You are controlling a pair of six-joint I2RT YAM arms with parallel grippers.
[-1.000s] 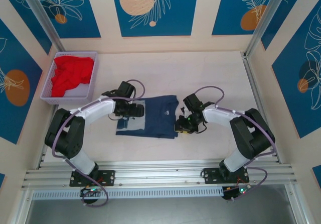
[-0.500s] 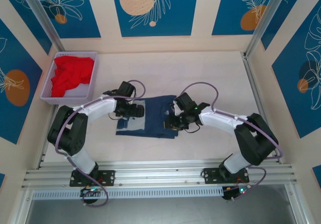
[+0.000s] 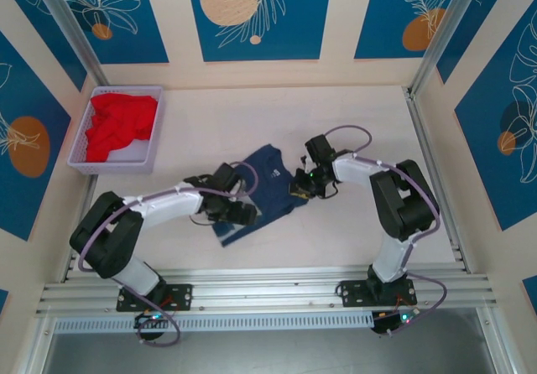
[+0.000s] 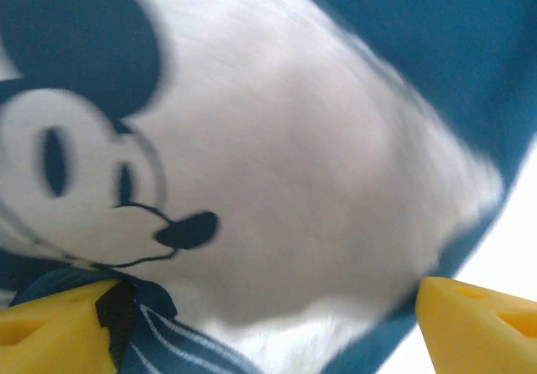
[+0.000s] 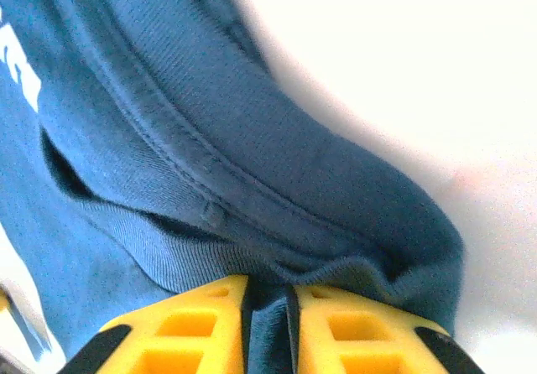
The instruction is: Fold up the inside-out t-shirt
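At the right wrist, I read the right gripper [image 5: 267,294] clamped on a fold of the navy t-shirt [image 5: 210,139], cloth pinched between both fingers. The left gripper [image 4: 264,298] stands wide open, close over the pale mouse print [image 4: 277,181]. Seen from above, the t-shirt lies rumpled on the table [image 3: 361,122] between both grippers; a basket [image 3: 109,169] holding a red garment [image 3: 117,127] sits at the far left.

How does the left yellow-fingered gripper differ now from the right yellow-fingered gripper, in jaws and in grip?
Jaws: the left gripper stands wide open; the right gripper is closed.
Grip: the left gripper holds nothing, its fingers spread over the pale mouse print; the right gripper pinches a fold of the navy blue cotton t-shirt.
Place: the left gripper is at the shirt's near left part, the right gripper at its right edge.
Both have yellow fingers.
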